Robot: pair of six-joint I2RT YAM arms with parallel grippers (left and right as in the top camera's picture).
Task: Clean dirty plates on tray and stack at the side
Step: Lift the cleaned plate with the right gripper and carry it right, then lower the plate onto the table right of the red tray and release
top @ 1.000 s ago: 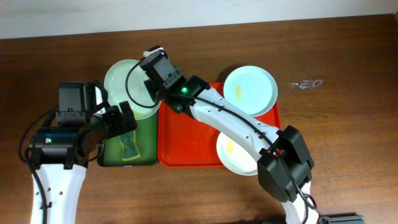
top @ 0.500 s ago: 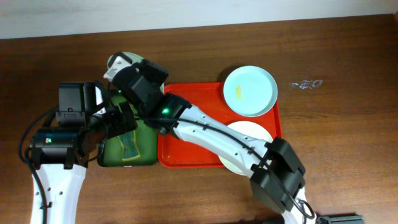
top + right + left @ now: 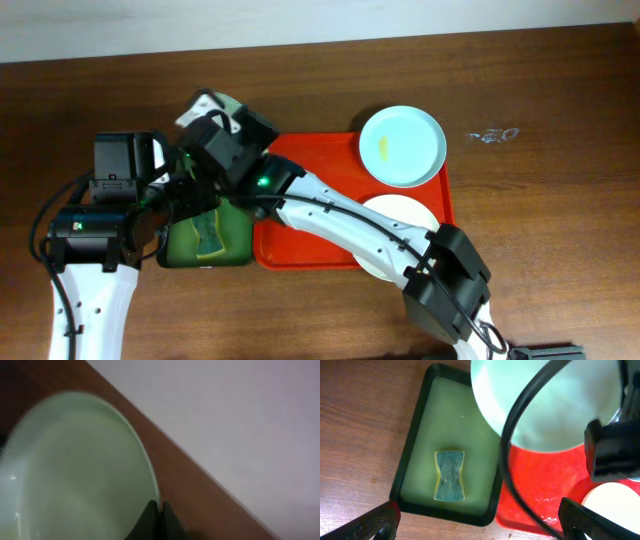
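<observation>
Tray (image 3: 290,245) on brown table (image 3: 560,230), pale wall (image 3: 100,25)

The tray (image 3: 292,246) is red; the plates (image 3: 410,150) on it pale blue and white, yellow-smeared.

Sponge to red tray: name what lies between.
Left wrist view: the green tray, bare floor and dark rim, then the red tray; a black cable crosses in front.

right arm (image 3: 340,212) across tray (image 3: 292,250), sponge (image 3: 449,475) clear
</observation>
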